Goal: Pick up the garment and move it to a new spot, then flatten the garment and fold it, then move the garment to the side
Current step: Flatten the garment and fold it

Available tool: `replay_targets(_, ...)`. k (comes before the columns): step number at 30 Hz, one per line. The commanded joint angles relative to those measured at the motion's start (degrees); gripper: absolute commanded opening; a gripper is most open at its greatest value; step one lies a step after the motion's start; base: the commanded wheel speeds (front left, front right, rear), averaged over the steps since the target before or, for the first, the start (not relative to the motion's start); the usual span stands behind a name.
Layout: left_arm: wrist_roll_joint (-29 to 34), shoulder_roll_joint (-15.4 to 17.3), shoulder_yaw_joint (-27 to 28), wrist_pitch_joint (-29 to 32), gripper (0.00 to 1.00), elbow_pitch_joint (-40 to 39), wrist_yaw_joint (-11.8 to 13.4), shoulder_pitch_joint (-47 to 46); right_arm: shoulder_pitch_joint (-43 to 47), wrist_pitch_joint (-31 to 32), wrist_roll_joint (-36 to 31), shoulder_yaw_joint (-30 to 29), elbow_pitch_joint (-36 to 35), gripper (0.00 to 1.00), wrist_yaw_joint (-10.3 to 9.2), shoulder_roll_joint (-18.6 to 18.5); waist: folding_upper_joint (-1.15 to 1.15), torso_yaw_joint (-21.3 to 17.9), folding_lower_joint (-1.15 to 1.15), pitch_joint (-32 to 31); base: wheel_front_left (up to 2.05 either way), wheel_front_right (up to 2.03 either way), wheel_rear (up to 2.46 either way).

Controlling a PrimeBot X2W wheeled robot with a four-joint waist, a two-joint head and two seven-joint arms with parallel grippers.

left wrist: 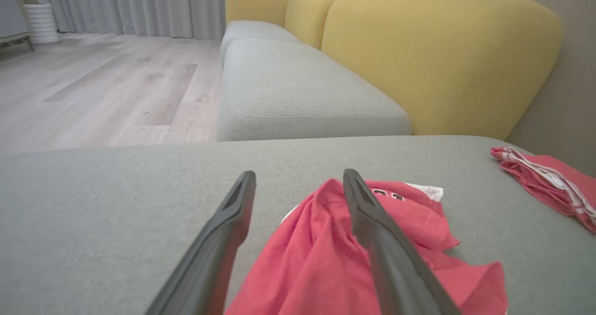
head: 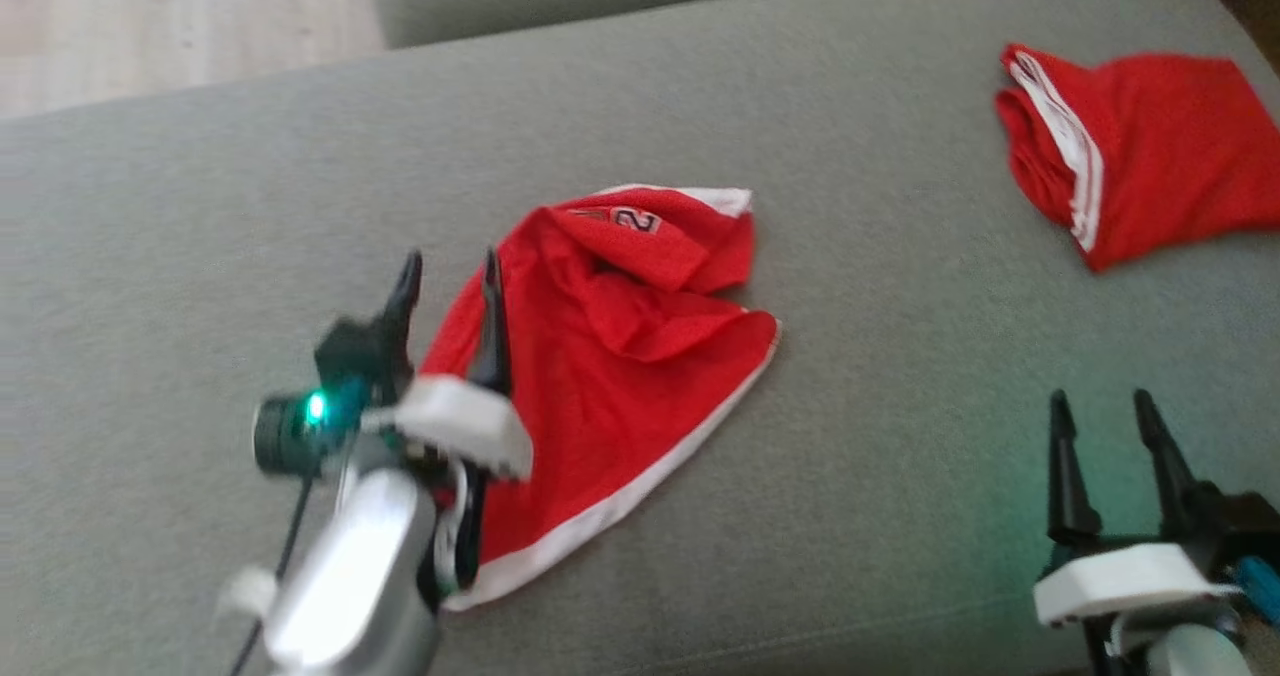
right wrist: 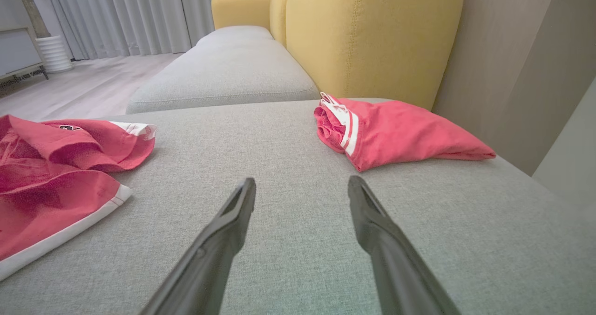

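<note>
Spread wide and holding nothing, the left gripper [head: 450, 259] hangs over the left edge of the crumpled garment [head: 640, 356], perhaps brushing it, at the middle of the grey cushion [head: 900, 516]. The right gripper [head: 1100, 401], also wide and empty, hovers by the near right corner.

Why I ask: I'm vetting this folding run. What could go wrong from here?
1. The garment lies bunched, with layers doubled over. The open left gripper, one finger over its edge, may pinch several layers, so it might not flatten.
2. The right gripper is open over bare cushion, apart from the garment. A one-handed lift would likely leave it bunched.
3. A folded garment lies at the far right. Setting this one aside there could disturb it.
</note>
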Motion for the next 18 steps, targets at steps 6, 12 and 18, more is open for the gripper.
replay_targets(6, 4.07, 0.85, 3.98, -0.70, 1.00, -6.43, -2.54, 7.19, 0.61, -0.23, -1.88, 0.10, -2.53, 1.00, -0.04, -0.51, 0.00, 5.80, 0.00, -4.65, 0.00, 0.00, 0.00)
replay_targets(12, 6.37, 1.75, 6.63, -0.71, 1.00, -10.19, -4.70, 14.99, 0.95, -0.23, -2.65, 0.69, -2.18, 1.00, -0.04, -0.51, 0.00, 9.10, 0.00, -6.47, 0.00, 0.00, 0.00)
replay_targets(18, 8.79, 2.54, 9.23, -0.71, 1.00, -13.27, -8.19, 21.69, 1.53, -0.23, -2.13, 1.56, -0.85, 1.00, -0.04, -0.51, 0.00, 11.67, 0.00, -7.93, 0.00, 0.00, 0.00)
